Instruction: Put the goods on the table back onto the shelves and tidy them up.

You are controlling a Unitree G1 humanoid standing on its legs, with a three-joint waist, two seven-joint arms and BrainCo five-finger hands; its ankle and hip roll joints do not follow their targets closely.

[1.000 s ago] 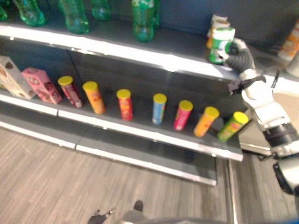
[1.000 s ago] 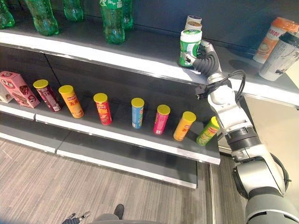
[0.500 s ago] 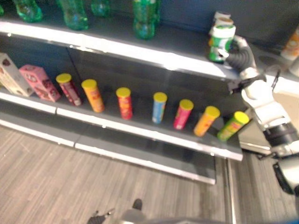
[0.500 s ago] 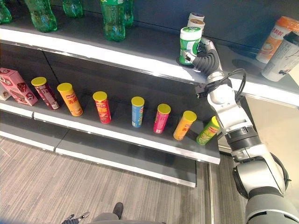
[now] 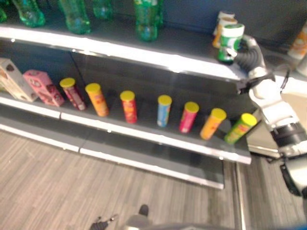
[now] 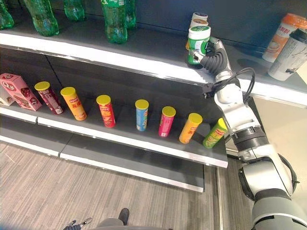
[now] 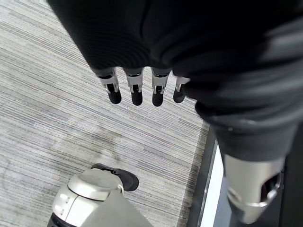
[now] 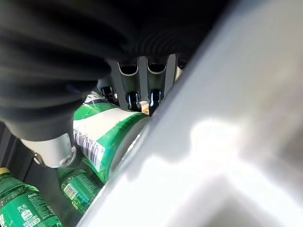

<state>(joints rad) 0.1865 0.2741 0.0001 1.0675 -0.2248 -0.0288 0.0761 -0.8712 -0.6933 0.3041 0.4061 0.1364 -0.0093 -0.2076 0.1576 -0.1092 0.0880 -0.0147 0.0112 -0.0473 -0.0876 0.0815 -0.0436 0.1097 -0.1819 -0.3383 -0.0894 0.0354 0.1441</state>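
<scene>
Green-and-white canister (image 6: 198,44) upright on the top shelf (image 6: 144,52), close to its front edge toward the right end, clasped from the right by the right hand (image 6: 213,59), fingers curled round its lower body. Just behind it, two more lidded tubs (image 6: 196,20) in a line toward the back wall — likely the row being extended, which explains the placement directly in front of them. Base apparently on or just above the shelf board; cannot tell which. Grip kept low and sideways, probably to leave the lid clear and let the canister slide inward.

Open room: bare shelf board to the left, as far as the green bottles (image 6: 114,20); to the right, a gap before the orange-capped cup (image 6: 279,37) and dark-lidded cup (image 6: 289,55). Front edge near, so any push best directed backward, not sideways.

Below, on the middle shelf (image 6: 120,139), a spaced row of yellow-lidded crisp tubes (image 6: 141,115) and a pink box (image 6: 19,91) at the left end.

Left hand (image 7: 137,87) hanging over the floor, fingers straight and relaxed, holding nothing.
</scene>
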